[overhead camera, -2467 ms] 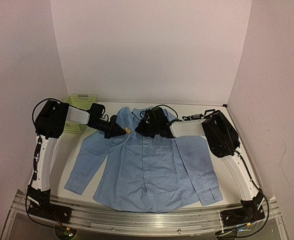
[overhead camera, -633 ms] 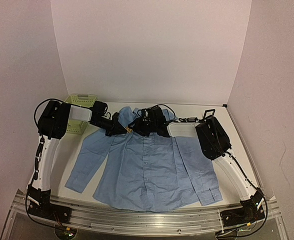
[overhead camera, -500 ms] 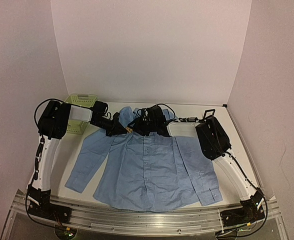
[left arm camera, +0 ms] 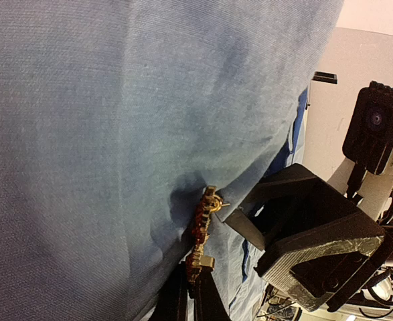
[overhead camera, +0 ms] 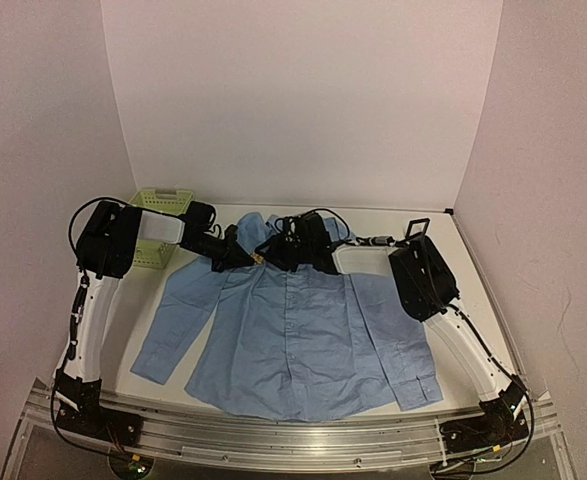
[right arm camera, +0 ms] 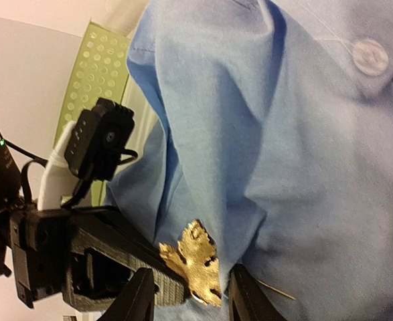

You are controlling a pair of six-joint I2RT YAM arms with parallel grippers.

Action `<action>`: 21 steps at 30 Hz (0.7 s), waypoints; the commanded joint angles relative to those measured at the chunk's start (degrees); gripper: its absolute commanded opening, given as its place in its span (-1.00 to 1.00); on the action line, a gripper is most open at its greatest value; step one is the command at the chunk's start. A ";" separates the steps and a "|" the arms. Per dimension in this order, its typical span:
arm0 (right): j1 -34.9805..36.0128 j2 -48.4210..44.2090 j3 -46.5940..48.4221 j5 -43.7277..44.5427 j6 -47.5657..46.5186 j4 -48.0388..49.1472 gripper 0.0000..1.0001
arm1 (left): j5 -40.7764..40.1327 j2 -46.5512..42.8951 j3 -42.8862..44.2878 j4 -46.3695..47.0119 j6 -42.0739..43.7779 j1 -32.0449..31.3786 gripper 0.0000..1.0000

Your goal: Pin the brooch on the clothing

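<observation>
The left gripper (left arm camera: 188, 297) pinches the tiny gold-and-red leaf-shaped brooch (right arm camera: 193, 261) tight, holding it against the large light blue cotton shirt (overhead camera: 293, 340) near the collar, likely to drive the pin in. The right gripper (right arm camera: 193, 299), jaws half apart, straddles the brooch, seemingly steadying the cloth. Whether the pin has pierced the fabric is hidden behind the leaf.

The light blue shirt (overhead camera: 293, 340) is lying spread on the counter (overhead camera: 473, 275). The left pincer (overhead camera: 250, 257) and right pincer (overhead camera: 275, 256) are meeting just below its collar, a tiny brooch (overhead camera: 260, 258) showing between them.
</observation>
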 commanded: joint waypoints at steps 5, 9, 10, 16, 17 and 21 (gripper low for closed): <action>-1.00 -12.50 -8.64 3.15 -6.45 -0.07 -0.17 | -4.09 0.12 2.49 -4.43 7.85 -1.12 -1.00; -2.22 -13.52 -7.90 1.68 -7.30 -0.14 -0.10 | -4.39 0.76 3.01 -4.20 8.03 -1.21 -1.00; -2.48 -13.44 -7.59 1.34 -7.34 -0.19 -0.09 | -4.40 0.95 3.14 -4.22 8.06 -1.21 -1.00; -3.98 -11.73 -8.51 2.38 -4.81 -0.87 -0.07 | -0.58 1.26 0.96 0.00 5.27 -0.83 -1.00; -4.02 -11.08 -8.15 2.05 -4.42 -0.97 -0.06 | 1.16 1.08 -0.74 2.56 3.01 -0.59 -1.00; -4.13 -7.69 -5.88 -0.82 -2.50 -1.05 0.00 | 3.98 0.75 -2.82 7.96 -1.19 -0.16 -1.00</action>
